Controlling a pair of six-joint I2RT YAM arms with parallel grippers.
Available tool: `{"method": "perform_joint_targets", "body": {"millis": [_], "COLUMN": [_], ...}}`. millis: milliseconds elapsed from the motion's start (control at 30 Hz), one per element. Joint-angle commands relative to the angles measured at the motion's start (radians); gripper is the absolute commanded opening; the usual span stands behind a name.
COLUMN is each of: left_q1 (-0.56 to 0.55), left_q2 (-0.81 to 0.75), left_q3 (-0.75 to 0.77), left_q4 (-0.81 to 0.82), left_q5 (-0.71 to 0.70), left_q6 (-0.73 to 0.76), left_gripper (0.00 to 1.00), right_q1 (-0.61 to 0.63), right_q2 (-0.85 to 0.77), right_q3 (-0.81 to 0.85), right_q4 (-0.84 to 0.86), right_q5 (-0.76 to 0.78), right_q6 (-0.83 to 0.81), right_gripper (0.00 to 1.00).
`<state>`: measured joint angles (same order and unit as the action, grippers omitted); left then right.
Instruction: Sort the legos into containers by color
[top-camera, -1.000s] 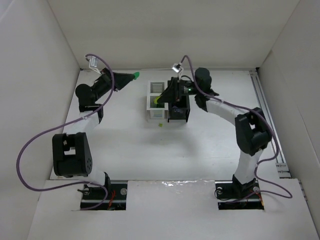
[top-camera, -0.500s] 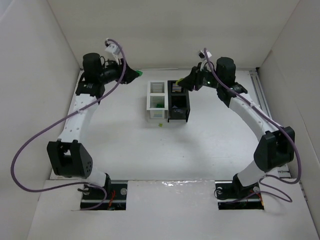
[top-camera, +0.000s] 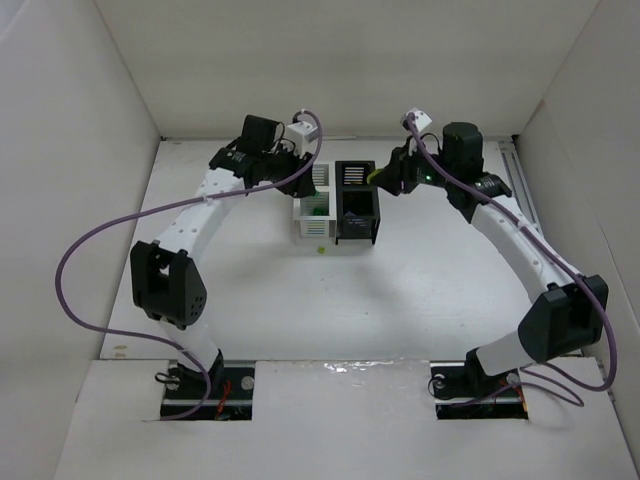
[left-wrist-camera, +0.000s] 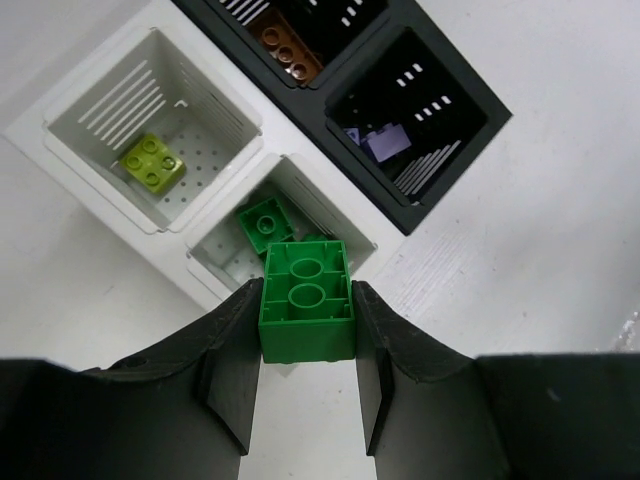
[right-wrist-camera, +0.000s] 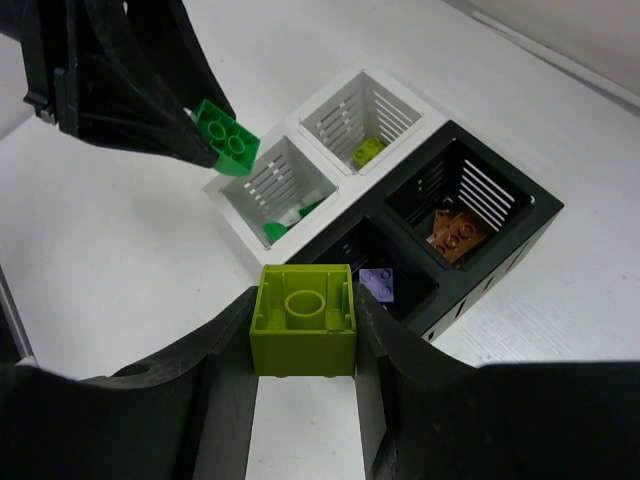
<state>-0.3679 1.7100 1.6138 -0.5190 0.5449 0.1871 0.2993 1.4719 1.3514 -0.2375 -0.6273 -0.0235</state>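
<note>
left gripper (left-wrist-camera: 305, 330) has swung over the containers (left-wrist-camera: 95, 105) — green lego (left-wrist-camera: 305, 305) clamped within.

Your layout: bin block (left-wrist-camera: 262, 148) on table (top-camera: 230, 270), centre-far | L gripper (left-wrist-camera: 305, 300), L brick (left-wrist-camera: 306, 315) btwn its jaws, over block's far-L corner | R gripper (right-wrist-camera: 305, 305), R brick (right-wrist-camera: 304, 320) btwn jaws, just R of far-R bin (top-camera: 355, 170) | loose brick (top-camera: 321, 250) on table, just in front of near-L bin (top-camera: 300, 225)
</note>
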Motion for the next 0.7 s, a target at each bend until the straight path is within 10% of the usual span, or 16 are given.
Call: {"method": "perform_joint_targets", "body": {"millis": [0, 333, 667], "left_q1": [-0.015, -0.072, -0.072], "left_q2": [0.033, 0.105, 0.128], "left_q3": [0.075, 0.143, 0.153], "left_q4": [-0.059, -0.124, -0.133], "left_q5": [-0.054, -0.079, -0.077], "left_q6": [0.035, 0.06, 0.069], "left_gripper": [0.0, 0.0, 0.3], "right_q1": [-0.008, -0.017, -0.017], "right_q2": [-0.024, -0.024, 0.004], "right_q3": [-0.006, -0.006, 0.003], "right_q4": [-0.002, 0.007, 0.026], "right_q5": [0.02, 0.031, 0.022], "right_q6": [-0.036, -0.036, -0.036], "right_gripper": [0.0, 0.0, 0.0]}}
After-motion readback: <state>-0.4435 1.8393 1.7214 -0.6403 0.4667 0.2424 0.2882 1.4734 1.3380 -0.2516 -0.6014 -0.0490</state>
